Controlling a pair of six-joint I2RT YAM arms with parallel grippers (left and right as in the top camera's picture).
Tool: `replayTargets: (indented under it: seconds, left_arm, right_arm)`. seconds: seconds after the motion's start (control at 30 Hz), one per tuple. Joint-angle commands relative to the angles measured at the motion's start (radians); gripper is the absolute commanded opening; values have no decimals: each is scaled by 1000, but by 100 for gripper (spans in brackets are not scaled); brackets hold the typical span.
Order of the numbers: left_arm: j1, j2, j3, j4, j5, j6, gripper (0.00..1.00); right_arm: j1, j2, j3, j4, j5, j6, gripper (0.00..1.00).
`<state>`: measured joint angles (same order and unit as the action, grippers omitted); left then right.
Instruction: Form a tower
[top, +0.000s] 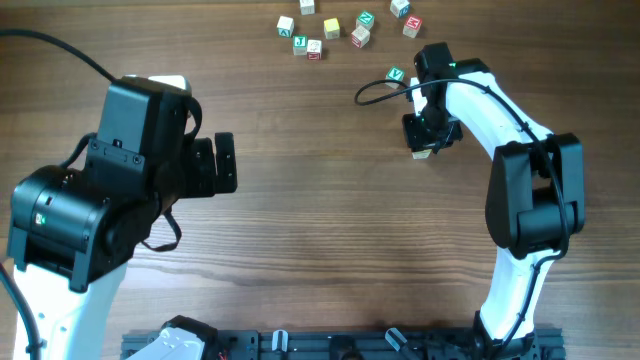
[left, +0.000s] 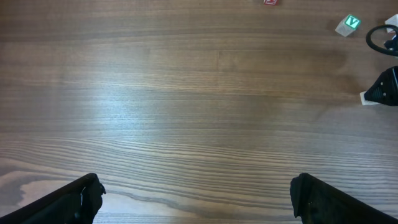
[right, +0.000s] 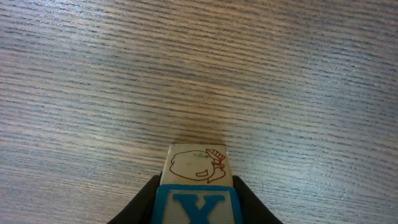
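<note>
Right jaws are gripping the cube (right: 197, 163): both dark fingers (right: 144, 200) are pressing flush on its sides, jaws narrowed to its width. The cube is showing a pale face with a reddish line drawing and a blue-framed Y face toward the wrist cam. It is sitting right of centre on the surface (top: 320, 230), in the half nearer the far edge, and looks to be resting on the wood. I can't tell whether it is one cube or two stacked, since the arm is covering most of it from overhead and only a pale corner is peeking out below the jaws. Left jaws are standing wide open and holding nothing, hovering over bare wood left of centre, with both fingers (left: 74, 200) showing at the bottom corners of the wrist view. A green V cube (top: 396, 74) is lying just beyond the right jaws toward the far edge, apart from them. A loose cluster of letter cubes (top: 332, 28) is sitting along the far edge, each one single. A black cable (top: 372, 92) is looping off the right arm beside the V cube.
</note>
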<state>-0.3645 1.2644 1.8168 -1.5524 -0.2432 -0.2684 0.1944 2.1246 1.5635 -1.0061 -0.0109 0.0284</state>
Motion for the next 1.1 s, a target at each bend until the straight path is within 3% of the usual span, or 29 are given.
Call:
replayTargets:
  seconds: [0.0,0.07,0.17,0.3,0.4,0.5,0.53,0.77,0.93,1.07]
  left_arm:
    - [3,-4,0,2,-16,-11,100]
    - [3,-4,0,2,-16,-11,100]
    - [3,-4,0,2,-16,-11,100]
    - [3,-4,0,2,-16,-11,100]
    - [3,-4,0,2,-16,-11,100]
    - [3,-4,0,2,-16,-11,100]
    - [3,-4,0,2,-16,-11,100]
    - [3,-4,0,2,-16,-12,100]
    - [3,-4,0,2,-16,-11,100]
    - [3,-4,0,2,-16,-11,100]
  right_arm:
    - [-4,17,-8,-12,-12,32,27]
    - [-4,17,-8,-13,-12,44,28]
    - [-4,17,-8,-10,-12,50,48]
    - [-4,17,-8,-8,-12,51,53]
    - [-4,16,0,-9,-12,51,63]
    - [-4,16,29,-36,-13,53,84]
    - [-4,15,42,-49,-13,53,100]
    - [-4,-37,108,-113,-15,105,100]
    - [-4,-230,113,-132,-19,136,100]
    - [-4,-532,113,-165,-7,158,100]
